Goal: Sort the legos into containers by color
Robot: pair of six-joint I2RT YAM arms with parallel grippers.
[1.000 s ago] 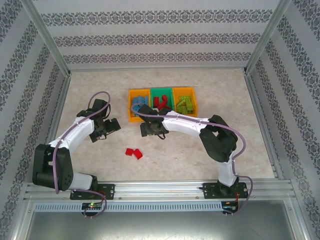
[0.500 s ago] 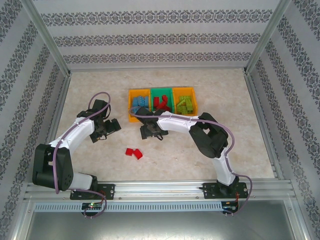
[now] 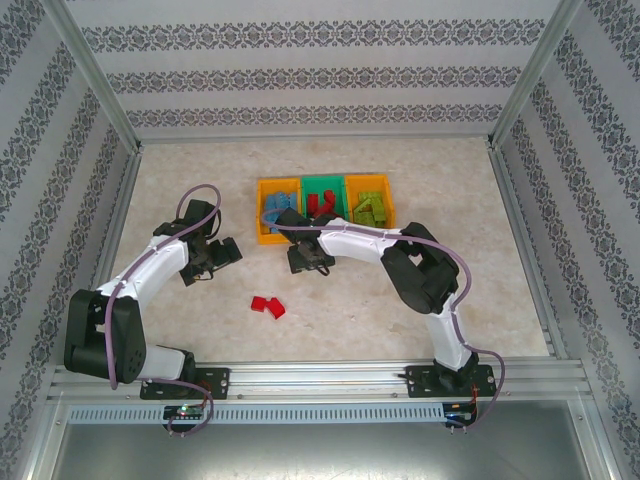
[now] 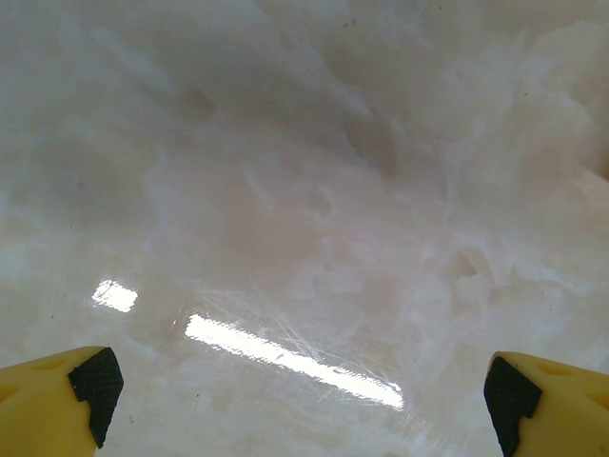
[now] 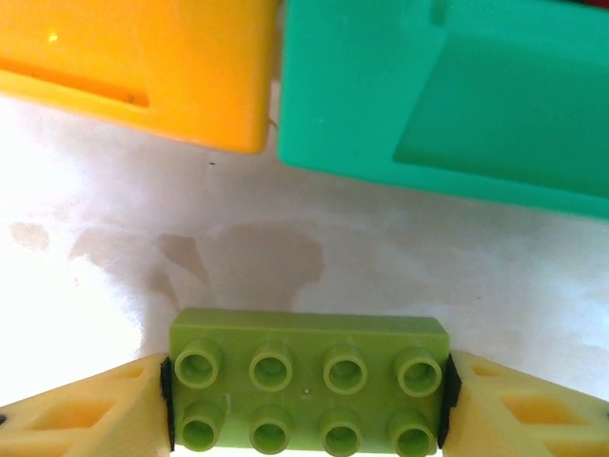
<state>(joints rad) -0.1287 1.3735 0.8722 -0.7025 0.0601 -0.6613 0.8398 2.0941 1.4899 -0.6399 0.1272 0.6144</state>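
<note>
Pinching lime green lego by its short ends in right end effector, fingers touching both ends, close over counter, just short of orange bin and green bin. Holding left end effector spread wide above counter. Leaving two red legos loose nearer the bases.

A pale marbled tabletop sits between walls of striped patterned wallpaper and aluminium frame posts.

White arms w/ blk joints, purple cables, yellow fingers, blk pads.
</note>
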